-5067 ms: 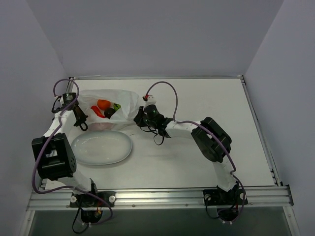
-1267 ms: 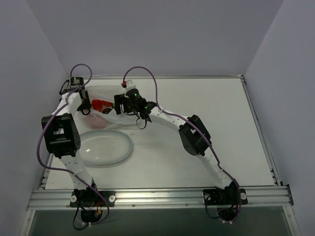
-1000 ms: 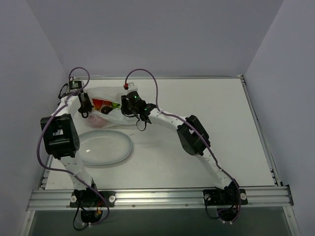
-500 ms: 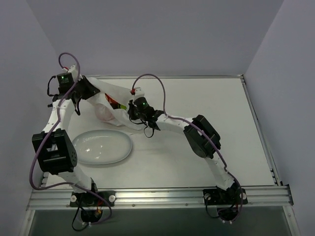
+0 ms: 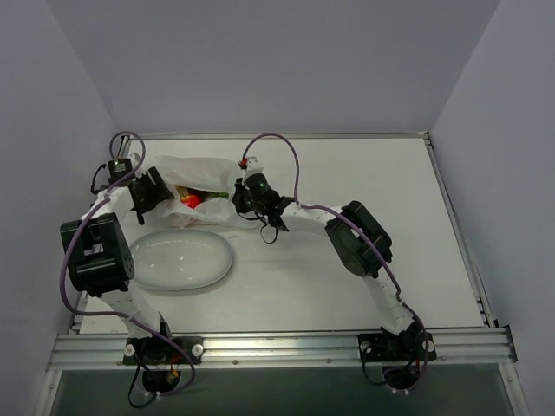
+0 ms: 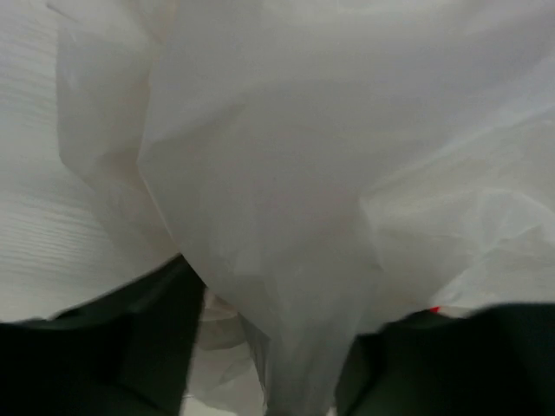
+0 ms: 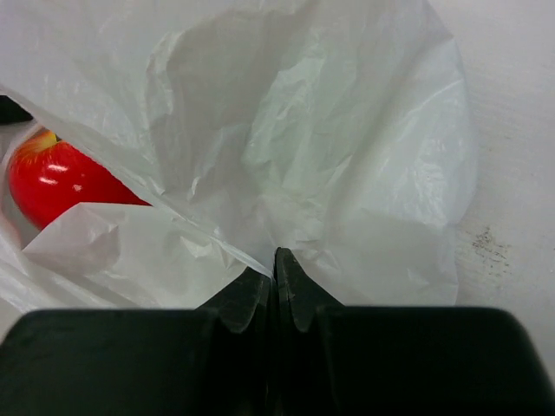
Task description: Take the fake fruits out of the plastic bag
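Note:
The plastic bag [image 5: 206,178] lies crumpled at the table's far left, its mouth gaping upward. Inside it show a red apple [image 5: 192,201] and a bit of a green fruit [image 5: 218,194]; other fruits are hidden. My right gripper [image 5: 238,198] is at the bag's right edge. In the right wrist view its fingertips [image 7: 276,260] are shut on a fold of the bag [image 7: 329,156], with the apple [image 7: 52,178] to the left. My left gripper [image 5: 149,194] is at the bag's left side. Its fingers [image 6: 143,338] stand apart with loose bag film [image 6: 286,217] hanging between them.
A smooth white oval plate [image 5: 179,259] sits just in front of the bag, near the left arm. The left arm's elbow [image 5: 95,256] hangs over the plate's left end. Cables loop above both wrists. The table's back rail runs right behind the bag.
The left arm has come down from its raised pose and its jaws have opened. The bag has sunk back flatter onto the table. The right gripper stays shut on the bag's right edge.

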